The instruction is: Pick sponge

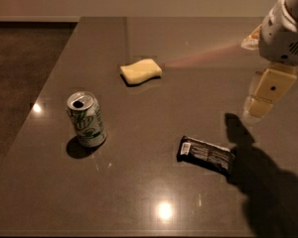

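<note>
- Upper centre of the frame, flat on the dark table (139,197): the sponge (141,71), pale yellow with wavy edges, nothing touching it.
- Gripper (262,100) is at the right edge, upper half, hanging over the table under the white arm housing (285,33).
- Jaw state: you cannot tell from this view how far open it is. Nothing shows as held, and the sponge is clearly not in it.
- Key relation: the sponge lies left of the gripper and a bit higher in the frame, well apart, with bare tabletop between them.
- Sponge's long axis runs roughly left-right across the frame, the right end tipped slightly up. You'd likely want to close across the short width.
- One arm only, so there is no choice of side.
- Candy bar wrapper (206,155) sits lower right, below the gripper and off the straight line to the sponge. Don't confuse it with the target.
- Green-and-white soda can (86,119) stands upright at left centre, below-left of the sponge and apart from it.
- Judgement: approach stage, the reach is not yet made.
</note>
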Robot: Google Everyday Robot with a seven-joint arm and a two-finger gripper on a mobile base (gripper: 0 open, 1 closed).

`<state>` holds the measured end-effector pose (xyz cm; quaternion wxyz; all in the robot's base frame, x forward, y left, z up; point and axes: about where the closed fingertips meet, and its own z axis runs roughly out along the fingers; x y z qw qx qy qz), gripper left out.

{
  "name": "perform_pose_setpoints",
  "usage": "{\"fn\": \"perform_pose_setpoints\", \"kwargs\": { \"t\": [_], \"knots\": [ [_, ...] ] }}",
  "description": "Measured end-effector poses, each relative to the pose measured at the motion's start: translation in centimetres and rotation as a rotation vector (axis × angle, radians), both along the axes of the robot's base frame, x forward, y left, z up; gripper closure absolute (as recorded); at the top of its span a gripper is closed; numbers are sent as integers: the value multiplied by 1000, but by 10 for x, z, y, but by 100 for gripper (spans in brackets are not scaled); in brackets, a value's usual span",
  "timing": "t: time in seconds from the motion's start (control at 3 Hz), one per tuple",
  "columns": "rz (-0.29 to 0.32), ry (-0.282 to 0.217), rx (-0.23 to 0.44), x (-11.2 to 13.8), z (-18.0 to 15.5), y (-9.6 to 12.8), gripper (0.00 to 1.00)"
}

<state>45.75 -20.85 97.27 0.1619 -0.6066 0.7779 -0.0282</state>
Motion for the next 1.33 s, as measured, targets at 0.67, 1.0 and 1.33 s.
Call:
{"fn": "perform_pose_setpoints", "kwargs": {
  "t": [0.67,1.0,1.33],
  "knots": [
    [68,36,52,84,-32,48,0],
    [95,55,76,121,-56,72,0],
    [122,84,89,155,-81,97,0]
  ]
}}
